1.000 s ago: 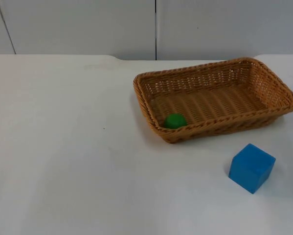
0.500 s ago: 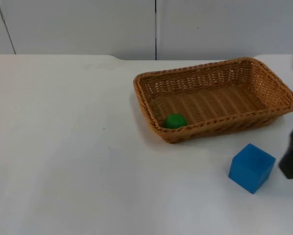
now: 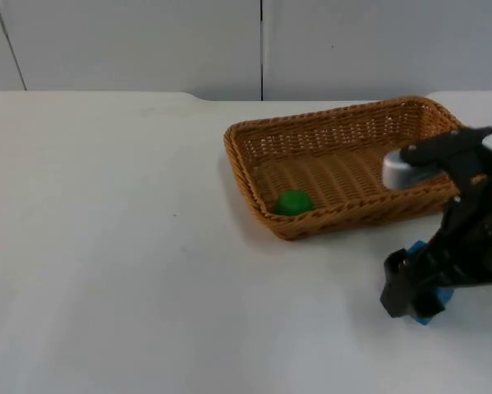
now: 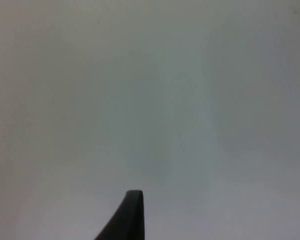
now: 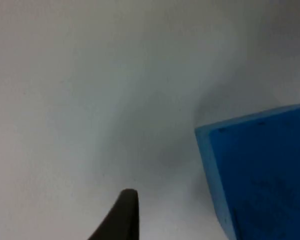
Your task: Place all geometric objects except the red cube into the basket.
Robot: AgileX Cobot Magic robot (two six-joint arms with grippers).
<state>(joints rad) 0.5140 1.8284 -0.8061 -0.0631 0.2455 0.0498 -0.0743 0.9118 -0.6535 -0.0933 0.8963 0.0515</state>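
The right gripper [image 3: 411, 297] sat over the blue cube [image 3: 440, 294] at the basket's [image 3: 254, 185] five o'clock, hiding most of it; it was still spread. A green ball [image 3: 294, 203] lay in the basket's near-left corner. The left arm waited.

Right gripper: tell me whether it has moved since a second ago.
Yes. The right gripper has come in from the picture's right edge of the top view and now sits over the blue cube, in front of the basket.
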